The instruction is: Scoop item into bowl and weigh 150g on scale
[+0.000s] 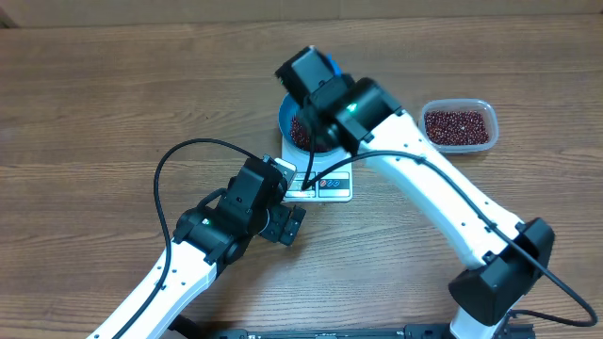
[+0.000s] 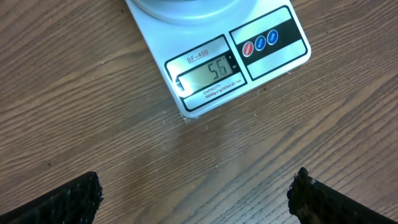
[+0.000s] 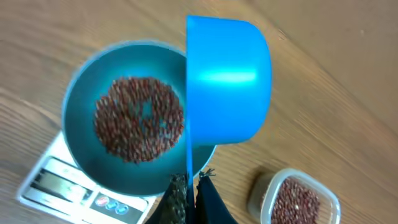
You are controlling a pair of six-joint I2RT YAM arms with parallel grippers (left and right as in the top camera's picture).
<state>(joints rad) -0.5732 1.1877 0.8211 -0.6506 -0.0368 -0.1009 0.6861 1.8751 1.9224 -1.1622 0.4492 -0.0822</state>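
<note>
Nearest the right wrist camera, the right gripper [image 3: 188, 186] sits at the bottom centre of the frame, its jaws closed tight on the thin handle of a blue scoop [image 3: 227, 81]. This scoop is turned on its side above the right rim of the bowl [image 3: 81, 155], with its flat mouth edge facing left toward the bowl; its inside cannot be seen. A heap of dark red-brown beans [image 3: 138, 118] covers the bowl floor. The bowl stands on the white scale [image 3: 50, 177], at the lower left of the frame. A clear tub [image 3: 258, 199] holding more beans lies at the lower right, apart from the scale. In the left wrist view, the left gripper [image 2: 196, 196] is spread wide and holds nothing: its two dark fingers [image 2: 68, 199] occupy the bottom corners above the bare wooden table [image 2: 93, 112]. The scale's display [image 2: 211, 71] and three round buttons [image 2: 260, 42] appear at the top of that frame; glare partly obscures the digits.
</note>
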